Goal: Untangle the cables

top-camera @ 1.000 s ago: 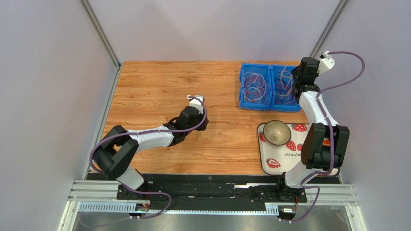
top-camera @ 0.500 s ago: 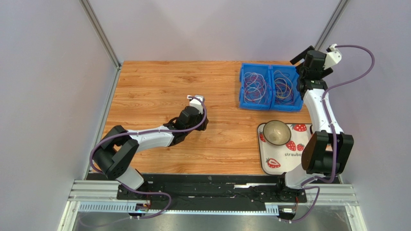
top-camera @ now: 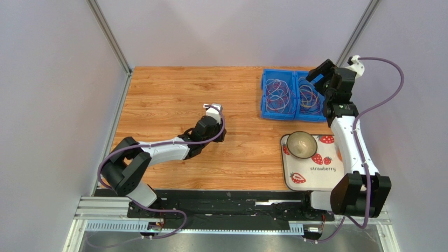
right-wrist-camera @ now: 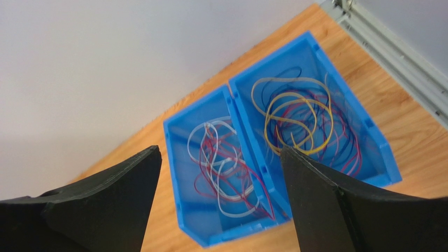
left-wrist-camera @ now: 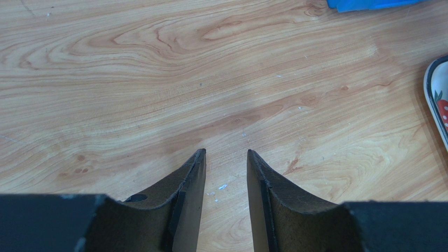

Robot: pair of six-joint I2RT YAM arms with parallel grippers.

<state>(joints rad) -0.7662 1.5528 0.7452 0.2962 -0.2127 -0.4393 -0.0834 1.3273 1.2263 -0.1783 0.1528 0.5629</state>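
open table [top-camera: 173, 94] left, blue bins [top-camera: 284, 116] right

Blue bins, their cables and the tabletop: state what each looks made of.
Blue bins: likely moulded plastic, uniform colour, soft sheen, thin walls. Cables: probably plastic-insulated wire, thin, coloured, holding springy loops; core not visible. Tabletop: wood or wood-look laminate, visible grain, smooth satin surface; cannot tell which.
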